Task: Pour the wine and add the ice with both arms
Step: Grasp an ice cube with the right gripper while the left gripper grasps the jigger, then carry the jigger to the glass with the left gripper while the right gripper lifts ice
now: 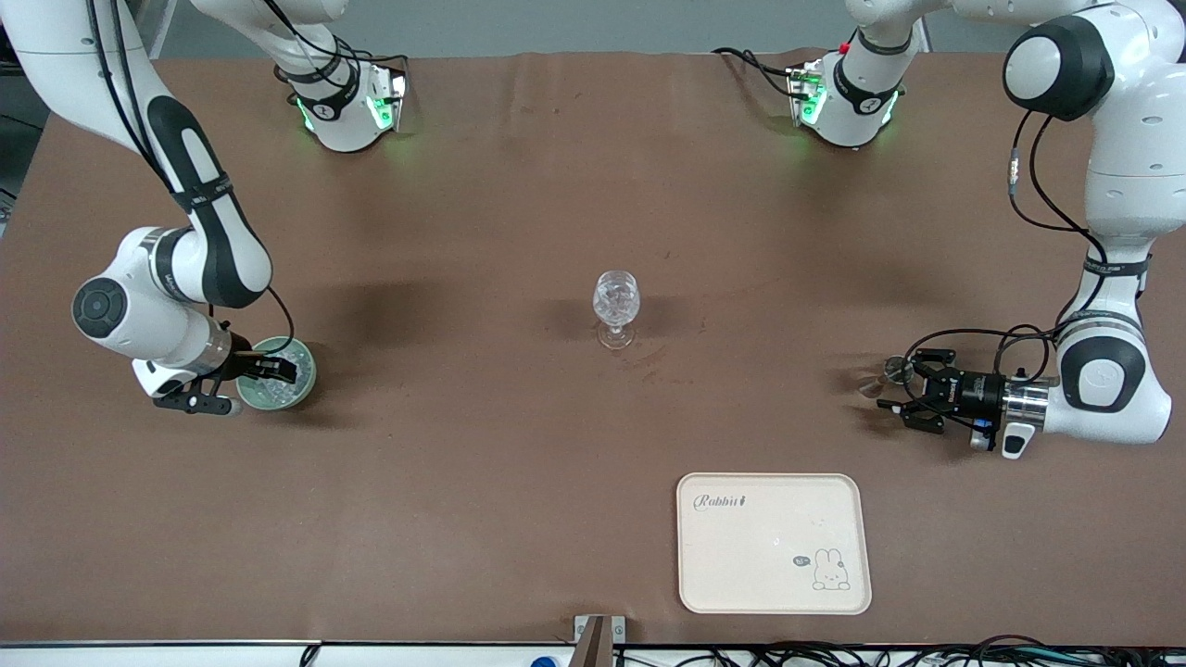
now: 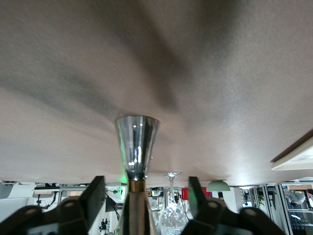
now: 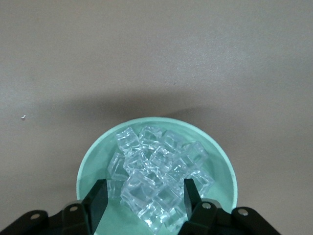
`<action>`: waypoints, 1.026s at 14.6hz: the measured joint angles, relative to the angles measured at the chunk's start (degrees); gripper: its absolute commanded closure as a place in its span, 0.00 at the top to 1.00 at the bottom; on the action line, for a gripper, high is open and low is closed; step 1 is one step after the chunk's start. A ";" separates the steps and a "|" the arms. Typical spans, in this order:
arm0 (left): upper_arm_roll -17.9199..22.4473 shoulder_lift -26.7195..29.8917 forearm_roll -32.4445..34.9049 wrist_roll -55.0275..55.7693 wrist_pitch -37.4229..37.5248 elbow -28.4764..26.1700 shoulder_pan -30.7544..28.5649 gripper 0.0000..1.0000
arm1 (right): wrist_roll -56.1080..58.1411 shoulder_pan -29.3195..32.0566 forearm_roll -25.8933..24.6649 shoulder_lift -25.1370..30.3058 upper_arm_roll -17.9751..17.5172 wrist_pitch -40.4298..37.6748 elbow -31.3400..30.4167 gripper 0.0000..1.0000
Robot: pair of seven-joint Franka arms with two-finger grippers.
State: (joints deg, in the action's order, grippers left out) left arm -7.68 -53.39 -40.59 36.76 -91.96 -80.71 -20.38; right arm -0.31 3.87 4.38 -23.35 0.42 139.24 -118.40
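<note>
Steel jigger (image 2: pixel 137 147): shiny, hourglass-shaped, flared cone with a brass-coloured waist band, standing on the brown table (image 1: pixel 519 185) toward the left arm's end. In the front view it is only a small glinting shape (image 1: pixel 894 371) just beside the left gripper's (image 1: pixel 913 396) fingertips. Ice (image 3: pixel 159 176): clear glassy cubes heaped in a pale green bowl (image 3: pixel 222 166) toward the right arm's end of the table; the front view shows the bowl (image 1: pixel 301 384) partly covered by the right gripper (image 1: pixel 269 369).

Stemmed glass (image 1: pixel 616 306) stands mid-table, glittering inside; contents cannot be told for sure. The left wrist view catches it small (image 2: pixel 172 215), along with the bowl (image 2: pixel 218 185) well apart from it. Cream tray (image 1: pixel 774 542) with a rabbit print lies nearer the front camera, seen in full only in the front view.

Left gripper (image 2: pixel 144 196): low at the table, fingers (image 2: pixel 93 196) spread either side of the jigger's waist and upper cone, gaps visible, not pinching it. Right gripper (image 3: pixel 144 198): over the bowl, fingers (image 3: pixel 100 198) spread across the ice heap, tips down among the cubes; no cube clearly clamped.
</note>
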 measured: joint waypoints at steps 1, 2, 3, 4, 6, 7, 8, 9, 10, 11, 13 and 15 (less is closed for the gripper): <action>0.00 -0.07 -0.14 0.03 0.00 0.00 0.00 0.65 | 0.00 0.00 0.14 -0.08 -0.03 0.00 0.00 0.64; 0.00 -0.16 -0.16 0.05 0.00 0.00 -0.01 0.63 | -0.01 0.00 0.20 -0.15 -0.06 0.00 0.00 0.60; 0.00 -0.29 -0.16 0.05 0.00 0.00 -0.01 0.60 | -0.01 -0.01 0.25 -0.20 -0.08 0.00 0.00 0.57; 0.00 -0.43 -0.16 0.05 0.00 0.00 -0.01 0.58 | -0.04 0.00 0.29 -0.24 -0.08 0.02 0.01 0.55; 0.01 -0.60 -0.16 0.05 0.00 0.00 -0.01 0.53 | -0.06 0.00 0.35 -0.34 -0.08 0.03 0.12 0.51; 0.02 -0.63 -0.16 0.05 0.00 0.00 -0.02 0.47 | -0.06 0.00 0.39 -0.42 -0.07 0.03 0.16 0.50; 0.02 -0.64 -0.16 0.05 0.00 0.00 -0.02 0.42 | -0.08 0.01 0.44 -0.53 -0.06 0.04 0.18 0.48; 0.02 -0.64 -0.16 0.05 0.00 0.00 -0.02 0.36 | -0.08 0.02 0.48 -0.64 -0.06 0.04 0.26 0.47; 0.02 -0.64 -0.16 0.05 0.00 0.00 -0.02 0.29 | -0.10 0.02 0.51 -0.72 -0.05 0.04 0.34 0.45; 0.02 -0.64 -0.16 0.05 0.00 0.00 -0.02 0.17 | -0.10 0.04 0.54 -0.78 -0.05 0.04 0.44 0.41; -0.02 -0.64 -0.16 0.05 0.07 0.00 -0.03 0.03 | -0.10 0.07 0.57 -0.84 -0.05 0.04 0.56 0.26; -0.31 -0.65 -0.18 0.05 0.37 0.00 -0.01 0.01 | -0.12 0.08 0.62 -0.86 -0.05 0.04 0.70 0.11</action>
State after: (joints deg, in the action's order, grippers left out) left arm -7.99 -54.03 -40.77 36.81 -91.60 -80.71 -20.39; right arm -0.43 3.95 5.00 -24.21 0.37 139.28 -117.70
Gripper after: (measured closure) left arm 0.789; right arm 0.648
